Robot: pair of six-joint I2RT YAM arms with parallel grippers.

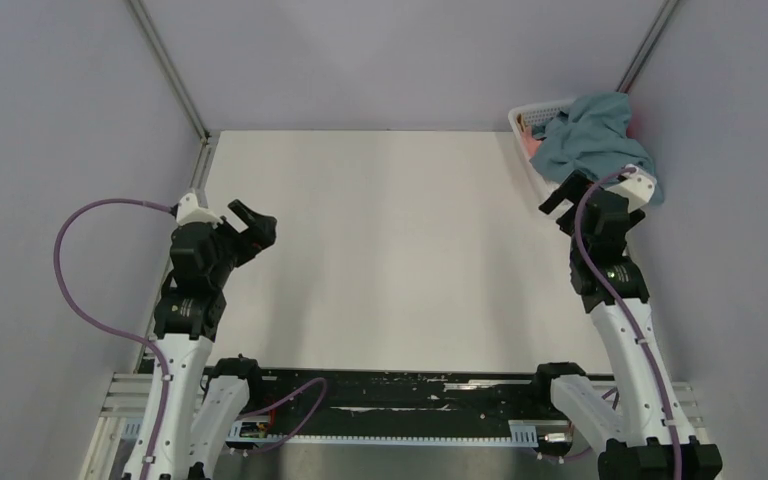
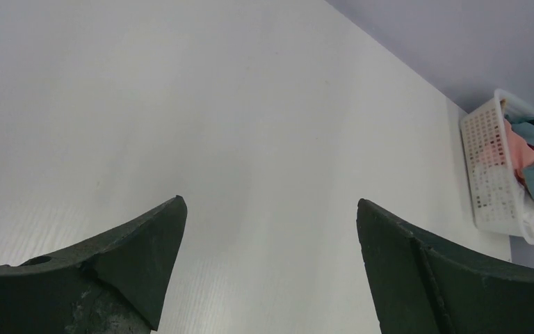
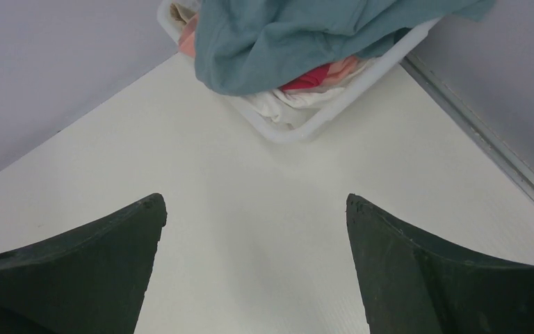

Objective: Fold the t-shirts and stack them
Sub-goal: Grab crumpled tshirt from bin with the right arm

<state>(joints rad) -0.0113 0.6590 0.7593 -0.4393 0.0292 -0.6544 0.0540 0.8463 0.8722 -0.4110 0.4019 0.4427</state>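
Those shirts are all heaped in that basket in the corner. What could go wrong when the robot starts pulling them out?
The blue-grey shirt drapes over the basket rim, so tugging it might drag or tip the basket. The red shirt and pink shirt are bunched under it and could come out tangled. Only the open right gripper is near; the left gripper, also open, is far across the table and may not reach.

Bare tabletop (image 1: 390, 250); basket (image 1: 540, 105) of t-shirts (image 1: 595, 140) in far-right corner
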